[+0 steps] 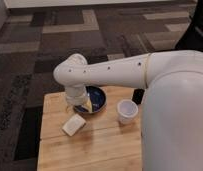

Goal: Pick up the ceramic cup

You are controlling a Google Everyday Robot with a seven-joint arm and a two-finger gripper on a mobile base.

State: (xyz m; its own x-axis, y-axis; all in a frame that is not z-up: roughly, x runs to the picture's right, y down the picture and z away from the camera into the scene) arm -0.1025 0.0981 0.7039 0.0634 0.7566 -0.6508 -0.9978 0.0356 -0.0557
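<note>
The ceramic cup (127,110) is small, white and without a handle. It stands upright on the wooden table (102,147), right of the dark-blue bowl (97,98). My white arm reaches in from the right and bends down at its joint (71,71). The gripper (78,101) hangs at the arm's lower end, over the left part of the blue bowl and well left of the cup. Its yellow finger is above the bowl.
A pale flat rectangular item (73,125) lies on the table in front of the bowl. A dark object (139,95) stands behind the cup at the table's far right. My white body covers the table's right side. Patterned carpet surrounds the table.
</note>
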